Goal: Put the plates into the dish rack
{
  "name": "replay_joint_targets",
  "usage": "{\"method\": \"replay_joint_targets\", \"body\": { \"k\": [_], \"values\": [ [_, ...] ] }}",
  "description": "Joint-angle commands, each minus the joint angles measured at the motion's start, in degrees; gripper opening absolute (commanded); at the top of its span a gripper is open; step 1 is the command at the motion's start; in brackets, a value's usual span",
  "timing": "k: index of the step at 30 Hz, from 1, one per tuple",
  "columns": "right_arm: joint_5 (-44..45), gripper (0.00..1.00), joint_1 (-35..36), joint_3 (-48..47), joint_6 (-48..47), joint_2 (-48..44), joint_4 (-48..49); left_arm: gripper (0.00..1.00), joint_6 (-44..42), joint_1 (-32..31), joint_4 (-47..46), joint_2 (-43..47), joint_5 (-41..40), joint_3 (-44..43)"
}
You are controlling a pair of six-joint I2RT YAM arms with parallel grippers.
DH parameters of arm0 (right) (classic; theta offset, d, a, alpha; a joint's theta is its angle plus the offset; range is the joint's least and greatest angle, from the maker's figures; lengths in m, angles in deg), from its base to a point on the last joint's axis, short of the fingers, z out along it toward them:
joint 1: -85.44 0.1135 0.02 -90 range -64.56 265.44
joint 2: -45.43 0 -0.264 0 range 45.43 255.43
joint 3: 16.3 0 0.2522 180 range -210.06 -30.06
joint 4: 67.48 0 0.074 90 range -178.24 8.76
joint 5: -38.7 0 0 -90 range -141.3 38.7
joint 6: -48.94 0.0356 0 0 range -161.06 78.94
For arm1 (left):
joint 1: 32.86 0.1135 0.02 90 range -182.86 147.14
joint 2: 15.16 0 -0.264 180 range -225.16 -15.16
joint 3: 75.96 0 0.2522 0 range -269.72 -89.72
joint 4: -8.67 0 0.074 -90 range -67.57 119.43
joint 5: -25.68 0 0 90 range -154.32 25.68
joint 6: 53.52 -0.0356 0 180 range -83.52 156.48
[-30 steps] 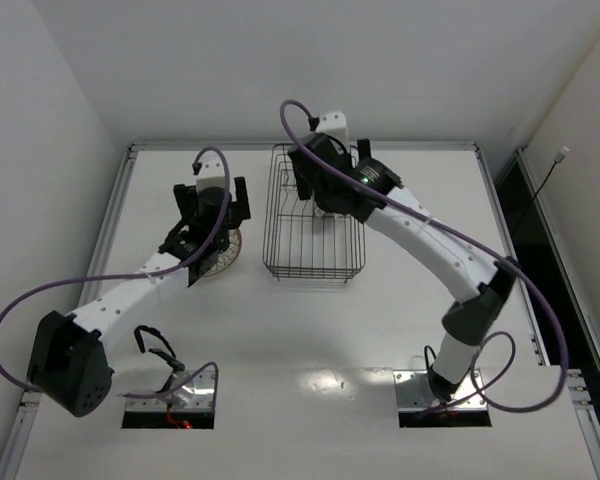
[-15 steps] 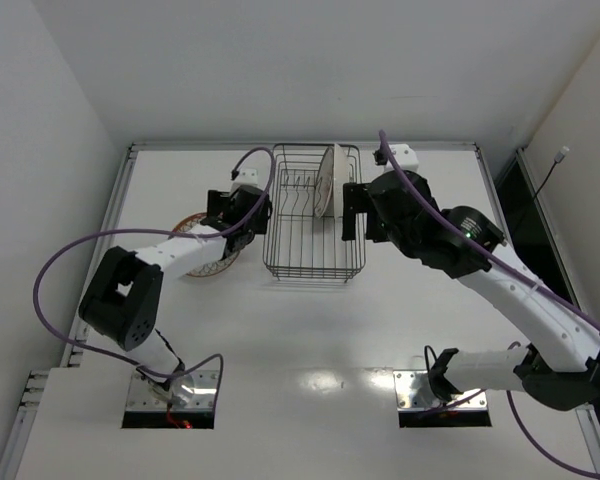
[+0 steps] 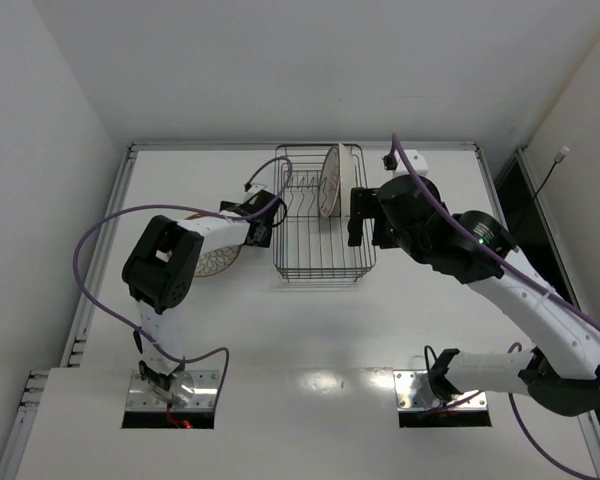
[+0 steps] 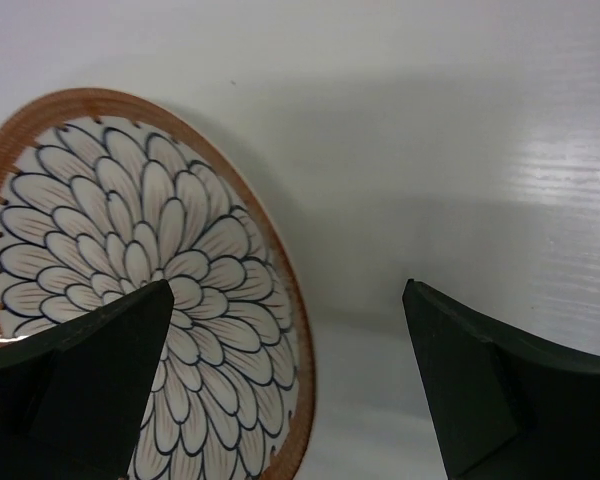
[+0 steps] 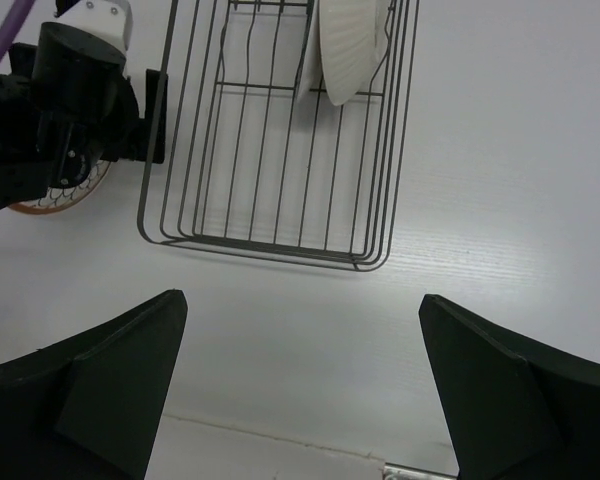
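1. Currently the rack (image 3: 320,250) sits on the counter (image 3: 310,340) at 12 o'clock from the arm bases. Its long axis runs from 12 to 6 in the top view.
2. Two plates stand on edge among the prongs at the rack's 1 o'clock corner. Their faces turn toward 3 and 9, so their edge lines follow the rack's long axis. The right wrist view shows a pale underside (image 5: 350,50).
3. A third plate (image 3: 218,262) lies flat on the counter at 9 o'clock from the rack, just beside it and partly under the left arm. It is face up, with an orange rim and dark-outlined petals (image 4: 130,260).
4. The left pincer (image 4: 288,290) is spread wide and grips nothing. Its gap sits over the flat plate's 3 o'clock rim and the bare counter next to it. Whether a finger touches the plate cannot be told.
5. The right pincer (image 5: 302,298) is also spread wide and empty. It hangs at 3 o'clock from the rack, looking down on the rack and the standing plates.
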Motion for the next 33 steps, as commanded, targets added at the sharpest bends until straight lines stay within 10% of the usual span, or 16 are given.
{"method": "replay_joint_targets", "body": {
  "k": [1,33],
  "values": [
    [0.2,1.00,0.1,-0.9,1.0,-1.7,-0.7,1.00,1.2,-0.8,2.3,-1.3,1.8,-3.3],
    [3.0,1.00,-0.4,-10.8,1.6,0.4,-8.3,0.84,7.0,5.4,8.9,-9.4,-4.6,-5.0]
  ]
}}
